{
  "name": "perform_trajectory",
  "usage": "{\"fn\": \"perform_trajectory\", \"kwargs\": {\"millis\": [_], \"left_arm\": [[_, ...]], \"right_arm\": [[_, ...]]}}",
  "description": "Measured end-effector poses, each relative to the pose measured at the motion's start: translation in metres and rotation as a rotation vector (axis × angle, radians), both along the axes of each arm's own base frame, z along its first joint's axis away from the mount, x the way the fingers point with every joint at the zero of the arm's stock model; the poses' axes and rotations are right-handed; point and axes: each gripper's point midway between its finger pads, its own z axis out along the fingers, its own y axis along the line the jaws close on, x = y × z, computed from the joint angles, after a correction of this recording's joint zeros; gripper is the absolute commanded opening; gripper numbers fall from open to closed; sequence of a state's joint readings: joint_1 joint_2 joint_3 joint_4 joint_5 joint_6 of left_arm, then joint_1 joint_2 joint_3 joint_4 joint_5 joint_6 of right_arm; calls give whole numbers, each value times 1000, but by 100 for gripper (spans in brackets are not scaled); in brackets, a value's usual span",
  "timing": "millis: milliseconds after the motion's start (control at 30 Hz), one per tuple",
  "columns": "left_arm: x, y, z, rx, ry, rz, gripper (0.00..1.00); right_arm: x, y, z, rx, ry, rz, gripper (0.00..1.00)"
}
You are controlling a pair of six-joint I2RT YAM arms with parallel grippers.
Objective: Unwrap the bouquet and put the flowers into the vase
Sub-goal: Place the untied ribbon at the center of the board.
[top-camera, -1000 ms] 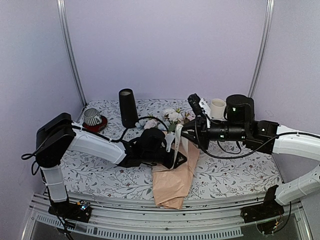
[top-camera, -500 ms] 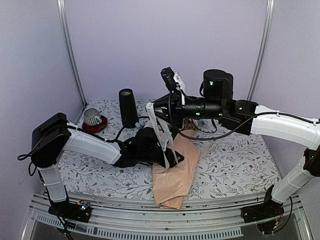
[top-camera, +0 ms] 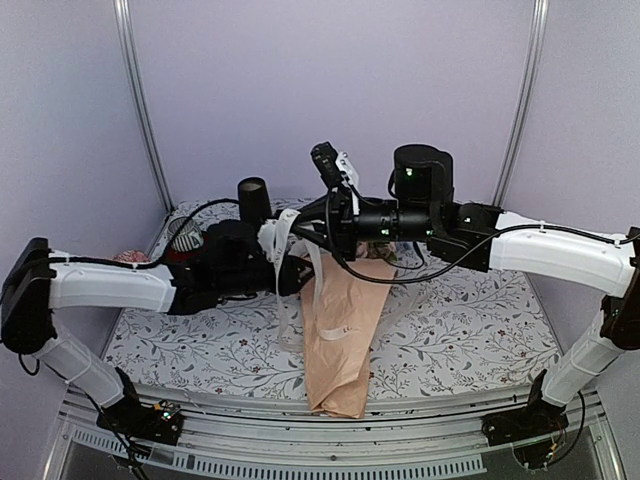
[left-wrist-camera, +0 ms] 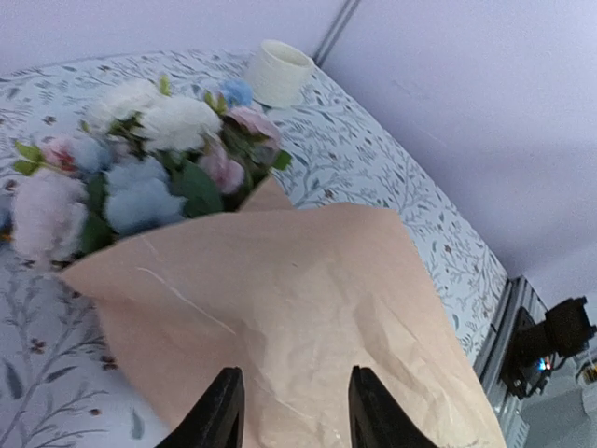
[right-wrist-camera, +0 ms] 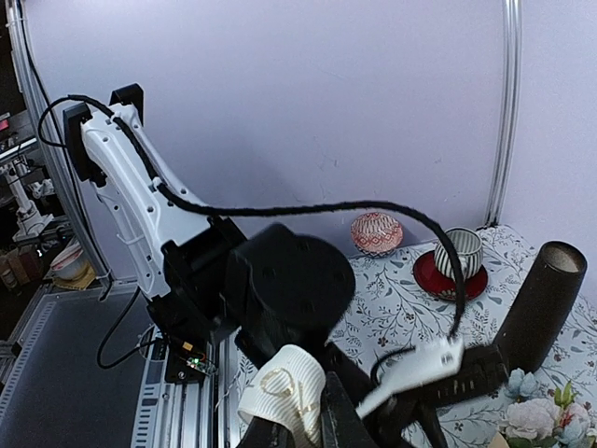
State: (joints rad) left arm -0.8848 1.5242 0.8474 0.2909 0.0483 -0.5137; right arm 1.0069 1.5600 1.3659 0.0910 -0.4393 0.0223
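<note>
Nearest me, the peach paper wrap (top-camera: 345, 340) lies flat on the patterned table (top-camera: 480, 330), its narrow end toward the near edge. From the left wrist view it is loosely spread but not peeled away; it cups the bunch like a cone.

Just beyond that, my two arms meet over the wrap. The left gripper (left-wrist-camera: 292, 392) hangs above the paper with its jaws apart, and I see nothing between them. The right gripper (right-wrist-camera: 298, 425) is pinched on a bunched loop of the cream ribbon (right-wrist-camera: 284, 392), held up off the table, with loose strands trailing down toward the wrap in the overhead view. I'd call the ribbon the step in hand. Whether it is fully free of the bouquet I can't say, because both wrists cover the spot where it was tied.

Farther back, the flowers (left-wrist-camera: 140, 159) poke out of the wide end of the paper, white, pink and light blue heads lying on their side on the table, with the white mug (left-wrist-camera: 280, 70) beyond them.

At the far side stands the black vase (right-wrist-camera: 541, 299), upright and well apart from the bunch, with no stems showing in it. The striped cup (right-wrist-camera: 457, 257) sits on its red saucer close by.

My read: early going. The ribbon is about off; opening the paper, lifting the stems and putting them in the vase are all left.
</note>
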Motion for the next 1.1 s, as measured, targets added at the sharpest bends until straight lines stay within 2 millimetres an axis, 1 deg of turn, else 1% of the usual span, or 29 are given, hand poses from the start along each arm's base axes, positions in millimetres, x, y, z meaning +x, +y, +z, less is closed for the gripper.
{"fn": "perform_trajectory", "kwargs": {"millis": [67, 133, 200, 233, 267, 300, 367, 400, 433, 533, 600, 633, 667, 767, 867, 1000, 1100], "left_arm": [[8, 25, 15, -11, -18, 59, 41], [12, 50, 27, -13, -31, 118, 46], [15, 73, 35, -10, -36, 181, 50], [15, 83, 39, -6, -38, 211, 51], [14, 95, 42, -2, -40, 244, 54], [13, 107, 45, 3, -41, 280, 57], [9, 131, 54, 4, -50, 354, 59], [7, 143, 59, 2, -56, 392, 59], [6, 151, 64, -3, -60, 417, 59], [2, 175, 73, -6, -69, 488, 60], [-1, 183, 72, 6, -60, 510, 60], [-2, 184, 71, 12, -53, 513, 60], [-4, 186, 68, 21, -43, 513, 60], [-8, 185, 59, 32, -25, 495, 60], [-13, 180, 49, 37, 0, 456, 58], [-17, 169, 41, 39, 35, 395, 58], [-19, 168, 43, 33, 36, 385, 58]], "right_arm": [[2, 1, -1, 3, 2, -5, 12], [5, 5, -5, 2, 6, -12, 12], [10, 11, -15, -9, 19, -20, 13], [14, 15, -22, -16, 28, -25, 16], [18, 20, -30, -25, 40, -30, 23], [22, 25, -38, -34, 54, -37, 35], [29, 35, -51, -49, 86, -46, 53], [32, 40, -58, -58, 96, -47, 59], [35, 43, -63, -64, 107, -50, 65], [42, 46, -75, -89, 131, -82, 71], [45, 44, -77, -98, 141, -104, 79], [48, 43, -78, -101, 146, -119, 87], [51, 41, -81, -112, 148, -139, 99], [58, 28, -88, -136, 163, -198, 99], [58, 3, -92, -159, 181, -249, 100], [60, -27, -88, -161, 198, -318, 99], [59, -50, -85, -157, 199, -373, 99]]}}
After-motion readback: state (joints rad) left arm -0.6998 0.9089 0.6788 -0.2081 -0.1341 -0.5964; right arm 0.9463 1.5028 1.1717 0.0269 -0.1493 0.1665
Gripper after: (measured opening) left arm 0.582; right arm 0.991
